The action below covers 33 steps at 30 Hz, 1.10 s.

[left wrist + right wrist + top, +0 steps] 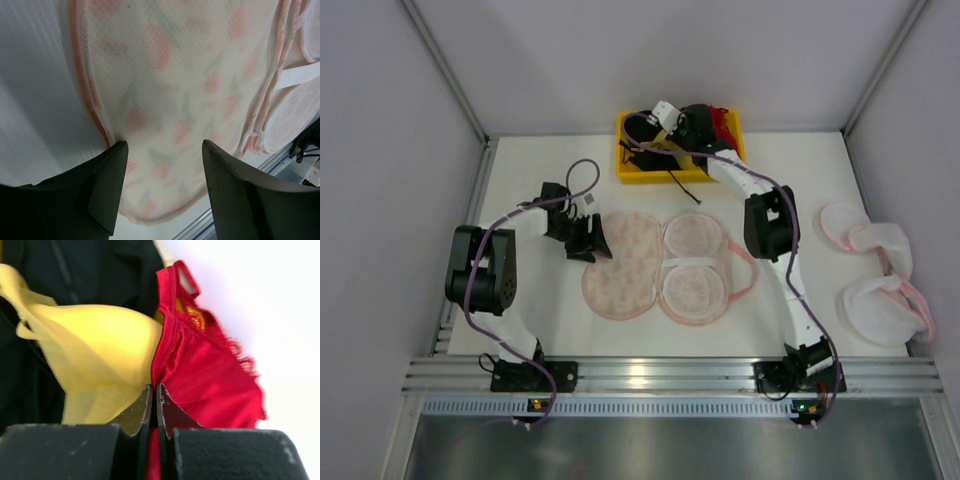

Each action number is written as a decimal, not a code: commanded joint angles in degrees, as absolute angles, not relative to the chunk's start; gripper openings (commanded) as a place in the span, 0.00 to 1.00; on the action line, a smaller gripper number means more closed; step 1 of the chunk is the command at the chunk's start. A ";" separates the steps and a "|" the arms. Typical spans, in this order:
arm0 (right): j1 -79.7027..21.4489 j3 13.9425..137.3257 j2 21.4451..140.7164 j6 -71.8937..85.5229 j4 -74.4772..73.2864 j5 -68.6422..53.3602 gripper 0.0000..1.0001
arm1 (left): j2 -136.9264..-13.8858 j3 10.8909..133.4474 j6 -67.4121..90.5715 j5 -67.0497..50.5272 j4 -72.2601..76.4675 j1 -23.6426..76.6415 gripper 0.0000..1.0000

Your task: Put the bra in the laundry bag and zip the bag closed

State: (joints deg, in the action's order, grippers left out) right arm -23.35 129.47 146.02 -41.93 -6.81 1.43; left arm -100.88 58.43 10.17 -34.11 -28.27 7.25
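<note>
1. The step in hand is picking up the bra: the right gripper [154, 388] reaches into the yellow bin [625, 172] at the far side of the bench [530, 195].
2. Its fingers are pressed together with a fold of the red bra [200, 375] pinched between them; red fabric shows in the narrow slit between the two tips.
3. The red bra lies in the bin, its lace edge and thin strap turned toward the bright side of the right wrist view. A yellow bra [100, 350] touches it on the other side, and black bras [75, 270] lie behind.
4. The laundry bag [660, 262] lies unzipped in the middle of the bench. Its printed flap is folded out to the left and its two round cups lie to the right.
5. The left gripper [164, 145] hangs over the left edge of that flap. Its fingers are spread apart and hold nothing.
6. Two plain white pink-edged bags [875, 275] lie close together, by the right wall.
7. The next move probably calls for lifting the red bra clear of the bin without dragging the yellow one along, since the two press together right at the pinch.
8. The bra would then have to be carried to the open cups, while the left gripper steadies the flap.
</note>
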 commanded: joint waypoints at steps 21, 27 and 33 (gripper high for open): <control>-23.20 128.76 116.38 -29.54 -11.07 -13.08 0.00 | -94.67 58.54 8.79 -32.25 -25.32 7.12 0.72; -24.78 126.04 106.72 -24.00 -15.11 -21.51 0.00 | -87.20 58.53 10.54 -31.73 -20.93 7.03 0.80; -28.91 117.18 98.11 -21.80 -15.74 -26.98 0.00 | -78.23 60.38 7.75 -32.60 -16.00 6.42 0.86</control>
State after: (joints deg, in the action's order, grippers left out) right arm -26.11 120.14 103.55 -24.75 -16.08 -21.19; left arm -83.18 58.39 10.13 -31.90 -21.74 6.92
